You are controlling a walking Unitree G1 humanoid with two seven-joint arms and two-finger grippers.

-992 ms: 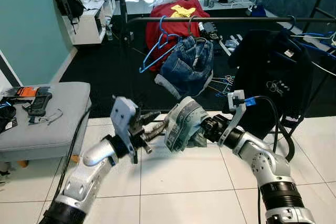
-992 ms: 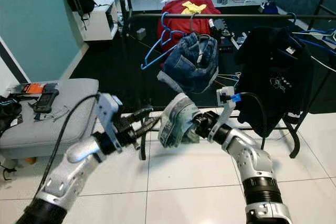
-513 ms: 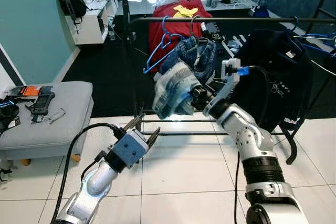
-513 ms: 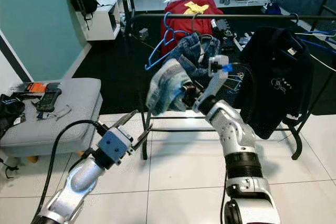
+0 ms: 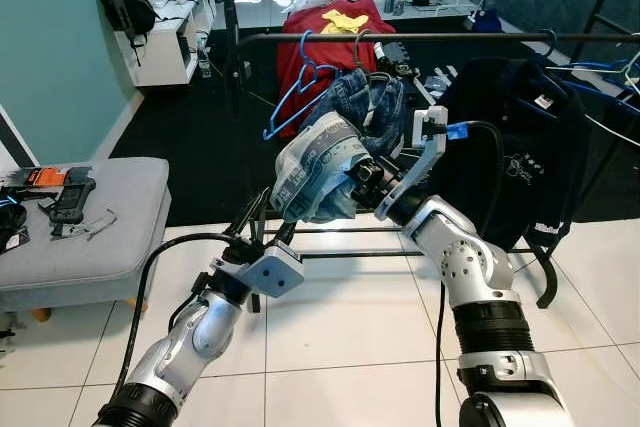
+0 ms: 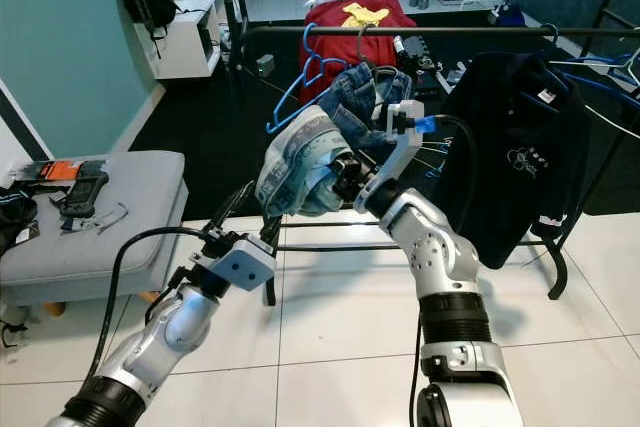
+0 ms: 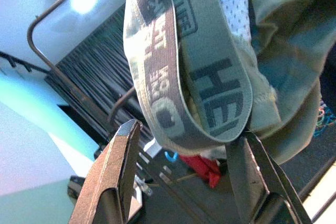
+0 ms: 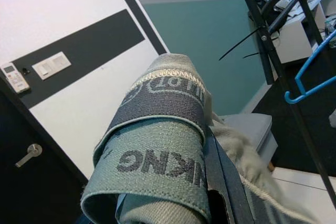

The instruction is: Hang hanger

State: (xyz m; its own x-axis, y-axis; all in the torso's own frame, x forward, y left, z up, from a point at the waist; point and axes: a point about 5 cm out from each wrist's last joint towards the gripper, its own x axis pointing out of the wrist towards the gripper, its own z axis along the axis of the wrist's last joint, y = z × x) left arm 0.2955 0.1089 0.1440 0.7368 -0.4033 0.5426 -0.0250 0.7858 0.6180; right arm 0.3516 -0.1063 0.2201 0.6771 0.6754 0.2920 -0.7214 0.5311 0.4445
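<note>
My right gripper [image 5: 360, 179] is shut on a grey-blue garment [image 5: 312, 172] with a lettered waistband. It holds the garment up in front of the black clothes rail [image 5: 450, 37], and the cloth hides its fingers. My left gripper [image 5: 266, 219] stands open just below, pointing up. In the left wrist view the waistband [image 7: 184, 72] hangs between the two fingers [image 7: 118, 166]. A blue hanger [image 5: 298, 87] and denim shorts [image 5: 368, 107] hang on the rail behind the garment.
A black shirt [image 5: 510, 142] hangs at the rail's right and a red garment [image 5: 325, 42] lies behind. A grey bench [image 5: 95, 237] with small items stands at the left. The rack's floor bars [image 5: 340, 252] cross the white tiles under my arms.
My right arm has lifted the garment up and leftward toward the rail. My left gripper dropped away from it, then rose open beneath it.
</note>
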